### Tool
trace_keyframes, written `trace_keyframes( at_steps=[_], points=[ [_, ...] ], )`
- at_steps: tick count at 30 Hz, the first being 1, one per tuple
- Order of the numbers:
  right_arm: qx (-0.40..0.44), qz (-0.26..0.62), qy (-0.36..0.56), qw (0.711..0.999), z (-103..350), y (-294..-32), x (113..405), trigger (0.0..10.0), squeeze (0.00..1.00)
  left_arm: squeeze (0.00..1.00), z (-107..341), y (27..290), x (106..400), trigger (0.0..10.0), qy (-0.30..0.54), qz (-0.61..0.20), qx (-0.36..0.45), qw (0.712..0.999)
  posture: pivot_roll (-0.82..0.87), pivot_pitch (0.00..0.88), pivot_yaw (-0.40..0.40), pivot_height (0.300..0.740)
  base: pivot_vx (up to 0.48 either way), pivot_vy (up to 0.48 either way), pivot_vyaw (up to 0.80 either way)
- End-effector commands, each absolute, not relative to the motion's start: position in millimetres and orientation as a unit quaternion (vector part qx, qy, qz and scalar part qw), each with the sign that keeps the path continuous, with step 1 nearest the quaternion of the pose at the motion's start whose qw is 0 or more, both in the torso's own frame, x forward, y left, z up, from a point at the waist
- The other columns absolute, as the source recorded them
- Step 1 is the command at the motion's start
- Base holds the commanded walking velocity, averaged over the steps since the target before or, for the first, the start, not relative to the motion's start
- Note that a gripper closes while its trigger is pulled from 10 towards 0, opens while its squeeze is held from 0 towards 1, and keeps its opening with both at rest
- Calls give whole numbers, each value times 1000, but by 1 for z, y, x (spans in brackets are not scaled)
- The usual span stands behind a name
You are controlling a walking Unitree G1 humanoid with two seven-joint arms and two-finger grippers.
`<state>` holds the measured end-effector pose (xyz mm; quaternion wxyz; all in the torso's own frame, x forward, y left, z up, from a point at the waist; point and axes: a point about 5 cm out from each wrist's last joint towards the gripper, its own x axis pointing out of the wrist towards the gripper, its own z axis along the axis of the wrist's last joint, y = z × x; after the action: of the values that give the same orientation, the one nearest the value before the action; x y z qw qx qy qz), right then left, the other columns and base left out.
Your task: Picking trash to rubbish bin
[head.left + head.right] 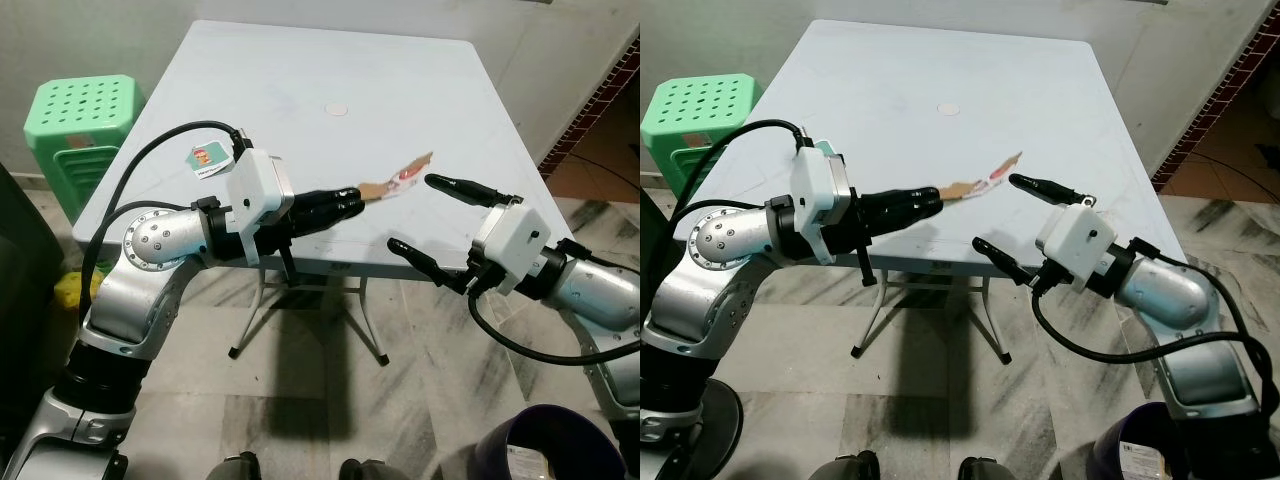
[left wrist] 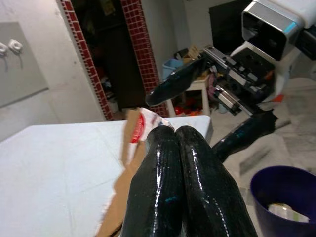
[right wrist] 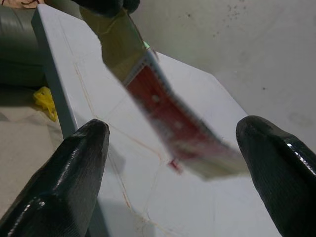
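Left gripper [image 1: 357, 196], jaws clamped on a torn red-and-brown wrapper [image 1: 400, 179] above the counter [image 1: 340, 150]; right gripper [image 1: 440, 222] faces it, jaws wide apart.

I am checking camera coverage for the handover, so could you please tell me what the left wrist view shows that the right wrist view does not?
Left wrist view alone: the purple bin with trash inside, a red-tiled pillar, and the left pincer shut on the wrapper.
Right wrist view alone: a yellow scrap on the floor, and the right pincer's open fingertips.
Both: the wrapper and the white table.
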<state>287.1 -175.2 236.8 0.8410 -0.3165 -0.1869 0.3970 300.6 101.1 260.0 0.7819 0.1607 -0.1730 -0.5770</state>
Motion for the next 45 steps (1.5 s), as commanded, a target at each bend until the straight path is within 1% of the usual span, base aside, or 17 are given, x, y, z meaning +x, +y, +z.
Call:
trace_keyframes(
  at_steps=[1,10,11,16,17,18,19,20,22,23,24,25,26,27,28,36,45],
  points=[
    [-330,402,-190,832,240,-176,287,10000,0,0,262,99,299,10000,-168,-593,175,768,-42,224,-59,740,0,0,0],
    [-336,419,-187,822,240,-176,287,10000,0,0,258,99,299,10000,-151,-610,191,755,-43,228,-58,740,0,0,0],
    [-339,432,-178,817,237,-177,286,10000,0,0,260,96,295,10000,-152,-623,193,743,-41,227,-59,740,0,0,0],
    [-340,451,-167,808,234,-176,285,10000,0,0,261,94,293,10000,-151,-633,197,733,-43,227,-60,740,0,0,0],
    [-340,457,-162,806,233,-176,285,9412,0,0,262,94,293,10000,-152,-635,197,732,-42,227,-61,740,0,0,0],
    [-342,461,-159,803,232,-176,285,9333,0,0,263,93,293,10000,-153,-636,197,730,-42,227,-61,740,0,0,0],
    [-343,463,-158,802,231,-177,284,9333,0,0,264,93,292,10000,-154,-637,197,729,-42,227,-61,740,0,0,0],
    [-343,465,-155,801,231,-177,285,9686,0,0,264,92,292,10000,-154,-640,198,727,-41,229,-62,740,0,0,0],
    [-343,467,-154,801,230,-177,285,9686,0,0,265,92,292,10000,-155,-641,198,725,-41,229,-62,740,0,0,0],
    [-344,471,-151,798,230,-177,284,9216,0,0,265,91,291,10000,-155,-644,200,722,-41,228,-62,740,0,0,0],
    [-344,471,-151,798,230,-177,284,9216,0,0,265,91,291,10000,-155,-644,200,722,-41,228,-62,740,0,0,0],
    [-345,474,-149,796,229,-177,284,8784,0,0,265,90,290,10000,-156,-646,201,719,-41,227,-63,740,0,0,0],
    [-345,474,-149,796,229,-177,284,8784,0,0,265,90,290,10000,-156,-646,201,719,-41,227,-63,740,0,0,0],
    [-346,477,-148,794,229,-177,284,4745,0,0,266,90,291,10000,-158,-648,203,717,-41,226,-65,740,0,0,0],
    [-345,481,-147,792,229,-177,284,0,0,0,267,89,291,10000,-160,-648,207,715,-42,224,-64,740,0,0,0],
    [-348,488,-145,787,230,-178,286,0,0,0,273,87,291,10000,-168,-652,216,707,-41,220,-66,740,0,0,0],
    [-345,491,-143,787,231,-179,287,118,0,0,277,87,295,10000,-173,-647,223,708,-41,214,-68,740,0,0,0]
  ],
)
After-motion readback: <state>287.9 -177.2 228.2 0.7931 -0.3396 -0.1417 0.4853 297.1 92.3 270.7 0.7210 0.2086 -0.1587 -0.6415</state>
